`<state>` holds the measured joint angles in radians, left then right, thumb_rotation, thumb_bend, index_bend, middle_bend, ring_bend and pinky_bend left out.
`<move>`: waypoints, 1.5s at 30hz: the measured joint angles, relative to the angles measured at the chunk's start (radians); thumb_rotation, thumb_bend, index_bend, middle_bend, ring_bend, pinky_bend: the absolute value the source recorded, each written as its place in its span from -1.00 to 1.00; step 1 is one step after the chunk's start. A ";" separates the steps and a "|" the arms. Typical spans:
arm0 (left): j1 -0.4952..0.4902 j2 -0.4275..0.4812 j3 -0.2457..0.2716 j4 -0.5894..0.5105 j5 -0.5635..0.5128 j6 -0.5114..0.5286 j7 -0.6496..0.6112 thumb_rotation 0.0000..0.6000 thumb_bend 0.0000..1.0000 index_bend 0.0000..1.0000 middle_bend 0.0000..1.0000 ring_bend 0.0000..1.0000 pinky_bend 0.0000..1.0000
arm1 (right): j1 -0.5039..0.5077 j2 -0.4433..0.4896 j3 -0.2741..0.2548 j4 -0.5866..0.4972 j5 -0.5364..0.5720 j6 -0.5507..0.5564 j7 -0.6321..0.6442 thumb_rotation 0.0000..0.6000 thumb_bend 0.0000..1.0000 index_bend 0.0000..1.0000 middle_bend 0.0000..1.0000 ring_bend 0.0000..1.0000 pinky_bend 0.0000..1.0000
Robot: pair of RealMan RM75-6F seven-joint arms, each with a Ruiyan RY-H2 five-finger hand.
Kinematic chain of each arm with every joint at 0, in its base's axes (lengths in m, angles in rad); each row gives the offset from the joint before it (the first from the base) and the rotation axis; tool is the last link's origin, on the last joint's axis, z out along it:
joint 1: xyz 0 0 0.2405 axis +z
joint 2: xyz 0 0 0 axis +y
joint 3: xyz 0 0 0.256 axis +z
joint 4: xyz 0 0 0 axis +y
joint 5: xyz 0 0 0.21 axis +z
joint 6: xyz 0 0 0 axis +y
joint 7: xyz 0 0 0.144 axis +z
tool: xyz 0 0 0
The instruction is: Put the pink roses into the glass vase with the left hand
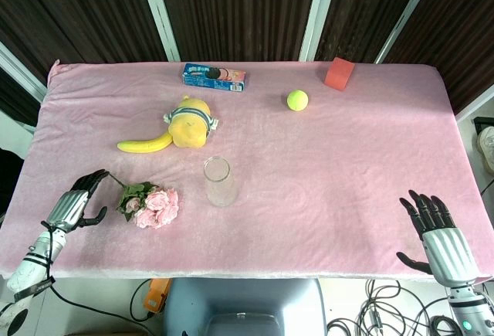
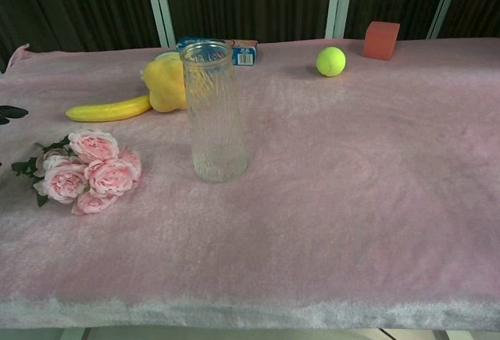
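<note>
Roses lie flat on the pink table, just left of the glass vase.
Left hand sits beside the stems, fingers apart, holding nothing. Behind are a banana, a yellow toy, a blue box, a green ball and a red block. Right hand hovers far right, fingers spread.

1. Left hand open on the pink cloth, fingertips near the stem of the roses.
2. Roses lying flat, just left of the upright glass vase.
3. Right hand open, at the table's near right edge.
4. Banana, plush toy, ball farther back.
</note>
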<state>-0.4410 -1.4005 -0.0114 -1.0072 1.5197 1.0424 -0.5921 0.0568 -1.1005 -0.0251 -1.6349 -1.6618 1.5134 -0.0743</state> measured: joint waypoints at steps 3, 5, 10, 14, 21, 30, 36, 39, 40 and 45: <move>-0.009 -0.006 -0.001 0.006 -0.007 -0.014 0.013 1.00 -0.10 -1.00 -1.00 -1.00 -1.00 | -0.005 0.003 0.002 0.001 0.006 0.007 0.008 1.00 -0.81 -1.00 -1.00 -1.00 -1.00; -0.017 -0.014 -0.002 0.015 -0.012 -0.024 0.017 1.00 -0.13 -1.00 -1.00 -1.00 -1.00 | -0.008 0.005 0.001 0.001 0.006 0.009 0.010 1.00 -0.81 -1.00 -1.00 -1.00 -1.00; -0.030 -0.008 0.007 -0.014 0.002 -0.032 0.015 1.00 -0.17 -1.00 -1.00 -1.00 -1.00 | -0.018 0.009 -0.004 0.003 -0.016 0.037 0.023 1.00 -0.80 -1.00 -1.00 -1.00 -1.00; -0.055 0.027 0.019 -0.107 0.022 -0.057 0.041 1.00 -0.19 -1.00 -1.00 -1.00 -1.00 | -0.019 0.013 -0.005 0.003 -0.022 0.041 0.033 1.00 -0.80 -1.00 -1.00 -1.00 -1.00; -0.080 0.077 0.013 -0.325 0.048 -0.034 0.219 1.00 -0.22 -1.00 -1.00 -1.00 -1.00 | -0.013 0.015 -0.011 0.003 -0.053 0.042 0.045 1.00 -0.80 -1.00 -1.00 -1.00 -1.00; -0.116 0.075 -0.019 -0.454 -0.013 -0.061 0.484 1.00 -0.22 -1.00 -1.00 -1.00 -1.00 | -0.010 0.027 -0.022 0.005 -0.080 0.052 0.079 1.00 -0.81 -1.00 -1.00 -1.00 -1.00; -0.140 0.063 -0.026 -0.479 -0.136 -0.157 0.623 1.00 -0.26 -1.00 -1.00 -1.00 -1.00 | -0.021 0.034 -0.021 0.013 -0.076 0.071 0.097 1.00 -0.81 -1.00 -1.00 -1.00 -1.00; -0.153 0.062 -0.022 -0.489 -0.187 -0.203 0.675 1.00 -0.26 -1.00 -1.00 -1.00 -0.99 | -0.024 0.035 -0.020 0.014 -0.076 0.075 0.099 1.00 -0.81 -1.00 -1.00 -1.00 -1.00; -0.156 0.061 -0.021 -0.490 -0.200 -0.211 0.689 1.00 -0.26 -1.00 -1.00 -1.00 -0.99 | -0.024 0.035 -0.020 0.014 -0.076 0.076 0.099 1.00 -0.80 -1.00 -1.00 -1.00 -1.00; -0.167 0.045 -0.022 -0.476 -0.248 -0.223 0.737 1.00 -0.26 -1.00 -0.94 -0.84 -0.82 | -0.027 0.034 -0.021 0.015 -0.080 0.080 0.099 1.00 -0.81 -1.00 -1.00 -1.00 -1.00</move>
<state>-0.6075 -1.3559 -0.0335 -1.4829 1.2719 0.8190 0.1446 0.0302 -1.0660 -0.0457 -1.6202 -1.7422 1.5938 0.0242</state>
